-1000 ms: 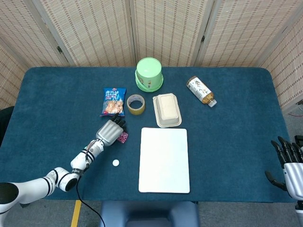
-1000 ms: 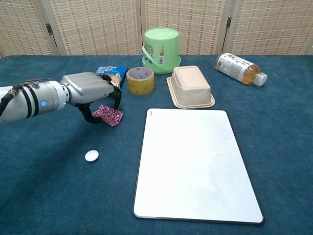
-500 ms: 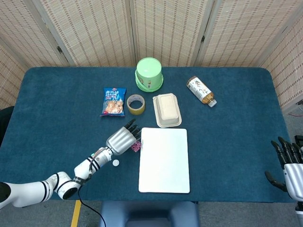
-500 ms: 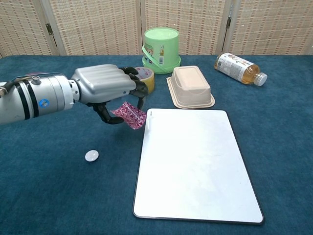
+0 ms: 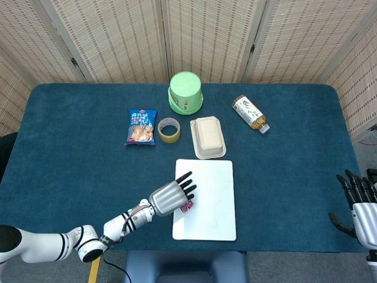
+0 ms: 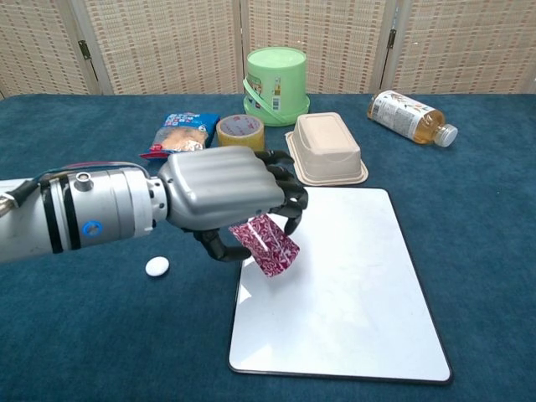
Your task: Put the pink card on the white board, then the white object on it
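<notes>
My left hand holds the pink patterned card above the left part of the white board. In the head view the same left hand is over the board, with the pink card showing just under its fingers. The small white round object lies on the blue cloth left of the board; the arm hides it in the head view. My right hand is held well above the table's right edge, fingers apart and holding nothing.
Behind the board stand a beige lidded box, a roll of yellow tape, a snack bag and a green bucket. A bottle lies at the back right.
My left hand has carried the pink card rightward and nearer, from the cloth beside the tape to above the board's left part. The right hand has not moved.
</notes>
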### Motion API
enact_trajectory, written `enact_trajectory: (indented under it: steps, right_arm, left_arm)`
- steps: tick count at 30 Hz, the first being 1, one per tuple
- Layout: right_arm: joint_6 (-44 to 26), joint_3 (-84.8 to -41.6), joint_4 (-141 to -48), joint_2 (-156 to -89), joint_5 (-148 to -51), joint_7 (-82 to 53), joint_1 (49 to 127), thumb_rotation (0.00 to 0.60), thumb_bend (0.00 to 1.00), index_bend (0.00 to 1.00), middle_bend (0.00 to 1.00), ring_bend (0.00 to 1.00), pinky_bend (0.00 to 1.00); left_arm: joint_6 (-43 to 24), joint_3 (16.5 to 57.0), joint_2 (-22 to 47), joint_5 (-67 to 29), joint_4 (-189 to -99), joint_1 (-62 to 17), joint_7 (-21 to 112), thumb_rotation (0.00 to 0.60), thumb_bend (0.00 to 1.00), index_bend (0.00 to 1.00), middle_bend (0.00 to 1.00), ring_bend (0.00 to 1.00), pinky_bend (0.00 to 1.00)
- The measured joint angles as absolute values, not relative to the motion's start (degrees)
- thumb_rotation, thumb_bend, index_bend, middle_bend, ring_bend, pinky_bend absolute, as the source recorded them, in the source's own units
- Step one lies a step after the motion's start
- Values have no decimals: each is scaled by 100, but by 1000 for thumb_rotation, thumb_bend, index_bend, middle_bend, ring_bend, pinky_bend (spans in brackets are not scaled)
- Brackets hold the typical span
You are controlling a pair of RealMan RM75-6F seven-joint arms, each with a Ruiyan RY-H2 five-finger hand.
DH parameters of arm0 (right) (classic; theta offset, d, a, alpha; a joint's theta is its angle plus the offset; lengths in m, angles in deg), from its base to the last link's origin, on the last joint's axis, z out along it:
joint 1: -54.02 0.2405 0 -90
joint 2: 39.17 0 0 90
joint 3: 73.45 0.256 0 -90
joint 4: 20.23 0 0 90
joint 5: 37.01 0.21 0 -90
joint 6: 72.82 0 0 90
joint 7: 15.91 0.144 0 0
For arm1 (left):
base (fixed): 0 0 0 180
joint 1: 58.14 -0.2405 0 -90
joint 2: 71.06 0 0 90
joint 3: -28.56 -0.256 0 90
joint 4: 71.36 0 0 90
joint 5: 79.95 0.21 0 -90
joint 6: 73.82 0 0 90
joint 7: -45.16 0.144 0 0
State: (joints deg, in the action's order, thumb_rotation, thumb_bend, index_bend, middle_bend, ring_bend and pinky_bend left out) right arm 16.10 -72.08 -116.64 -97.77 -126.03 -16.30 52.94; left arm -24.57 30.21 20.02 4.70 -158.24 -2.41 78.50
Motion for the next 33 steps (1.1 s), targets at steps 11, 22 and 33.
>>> enact_trajectory:
  steps: [11,22,33]
  right_arm:
    - [1586,-7201,-11632,-9792,-12555,-1608,5291,600,285,0,13,10,0]
    - [1613,-7191,-11647,-9769,-12524,-1617,5268,600,285,0,13,9,0]
    - [1608,-7184,-11702,-9779,-12554,-1678,5285,600,285,0,14,9,0]
  left_arm:
    - [-2641,3069,2399,451,-15788,-132,8071,600,394,350,215,169,3]
    - [-2744,3158,2507,11,-15757,-148,8418,600,381,175,186,127,0]
    - [-2191,2992,1848,343,-15825,-527,7711,600,384,339,186,136,0]
